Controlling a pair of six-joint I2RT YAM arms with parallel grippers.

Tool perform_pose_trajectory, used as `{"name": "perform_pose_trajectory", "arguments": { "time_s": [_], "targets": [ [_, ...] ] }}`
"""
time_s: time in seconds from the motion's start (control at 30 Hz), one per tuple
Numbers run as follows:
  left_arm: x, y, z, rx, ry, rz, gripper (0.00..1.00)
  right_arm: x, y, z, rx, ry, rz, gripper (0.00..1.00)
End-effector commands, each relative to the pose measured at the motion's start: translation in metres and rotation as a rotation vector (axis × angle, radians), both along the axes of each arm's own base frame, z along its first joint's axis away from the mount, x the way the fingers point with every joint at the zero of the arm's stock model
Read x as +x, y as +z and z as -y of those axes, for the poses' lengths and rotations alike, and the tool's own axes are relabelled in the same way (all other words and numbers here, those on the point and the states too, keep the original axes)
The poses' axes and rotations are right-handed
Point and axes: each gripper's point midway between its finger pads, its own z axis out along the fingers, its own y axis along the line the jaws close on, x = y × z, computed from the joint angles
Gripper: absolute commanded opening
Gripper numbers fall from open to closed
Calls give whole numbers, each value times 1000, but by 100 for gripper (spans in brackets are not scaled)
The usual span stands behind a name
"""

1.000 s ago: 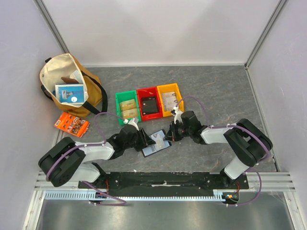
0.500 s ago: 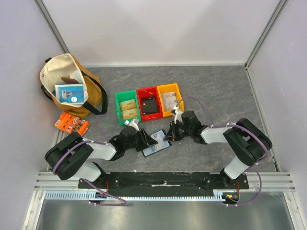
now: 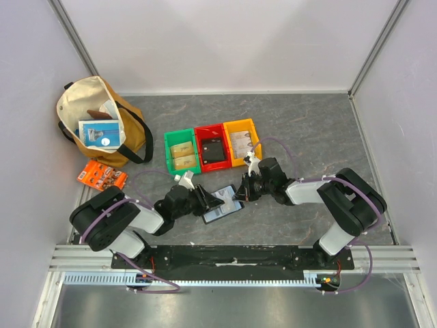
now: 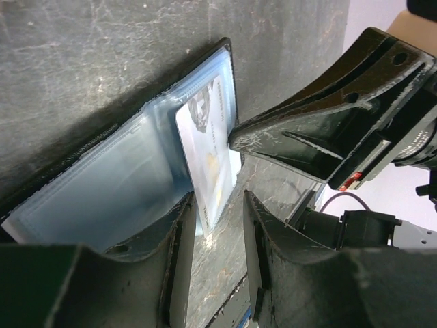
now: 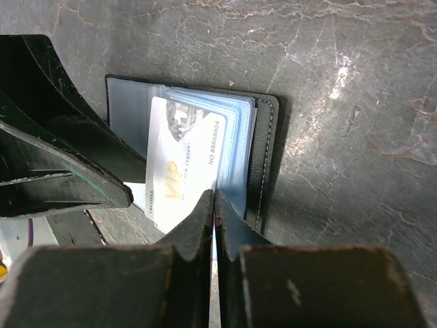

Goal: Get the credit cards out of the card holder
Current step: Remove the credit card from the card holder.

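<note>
The card holder [image 3: 222, 203] lies open on the grey table between the two grippers, its grey-blue sleeves [image 4: 116, 191] facing up. A white VIP card [image 5: 183, 164] sticks partway out of one sleeve; it also shows in the left wrist view [image 4: 208, 164]. My left gripper [image 3: 203, 199] is open at the holder's left side, and the card's free corner lies between its fingers [image 4: 179, 246]. My right gripper [image 3: 240, 193] is shut, with its tips [image 5: 215, 199] resting on the holder beside the card. I cannot tell whether it pinches a sleeve.
A green bin [image 3: 181, 153], a red bin [image 3: 213, 147] and a yellow bin [image 3: 241, 142] stand just behind the holder. The red bin holds a flat black item. A tan canvas bag [image 3: 95, 130] and an orange packet [image 3: 101, 177] are at the left.
My left arm's elbow has swung right and nearer the base, while its gripper stays at the holder. The right arm and the card holder have hardly moved.
</note>
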Motion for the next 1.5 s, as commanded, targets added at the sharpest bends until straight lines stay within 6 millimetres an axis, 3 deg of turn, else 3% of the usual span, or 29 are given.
{"name": "perform_pose_trajectory", "arguments": {
  "time_s": [0.0,0.73,0.9,1.13,1.47],
  "targets": [
    [9,27,11,-99,-5,80,40,-9,-20,10,-52,-6,-49,8],
    [8,29,19,-198,-17,85,31,-9,-25,11,-62,-10,-63,8],
    [4,31,10,-216,13,72,13,-8,-27,13,-68,-17,-70,8],
    [1,35,3,-225,30,69,11,-9,-31,14,-76,-19,-83,8],
    [-9,20,-13,-162,58,20,11,-6,-31,18,-78,-33,-86,8]
  ]
}}
